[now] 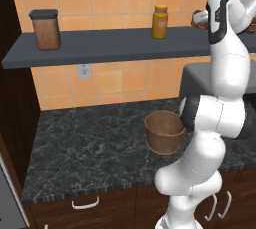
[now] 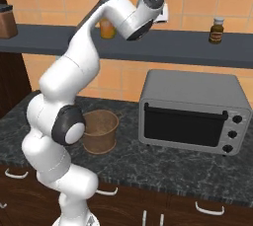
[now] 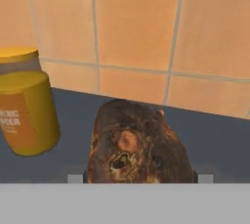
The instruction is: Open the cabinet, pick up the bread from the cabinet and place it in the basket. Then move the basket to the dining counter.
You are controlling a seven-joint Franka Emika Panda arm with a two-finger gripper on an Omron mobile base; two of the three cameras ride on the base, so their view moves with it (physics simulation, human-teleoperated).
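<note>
- Hand view: the bread (image 3: 139,145) is held above the grey shelf (image 3: 219,135), just beside a yellow jar (image 3: 27,113)
- Dark brown, crusty, lumpy; probably light, firm-crusted, crushable
- Best taken across its broad middle
- Fingers bracket its base, part open; they grip it

On the shelf (image 3: 53,169) the yellow jar (image 3: 27,113) stands just beside the held-up bread (image 3: 139,142), and the tiled wall (image 3: 146,27) closes in behind. Down on the tabletop (image 1: 90,148) you have bare room left of the basket (image 1: 164,132); the toaster oven (image 2: 192,114) blocks its other side.
</note>
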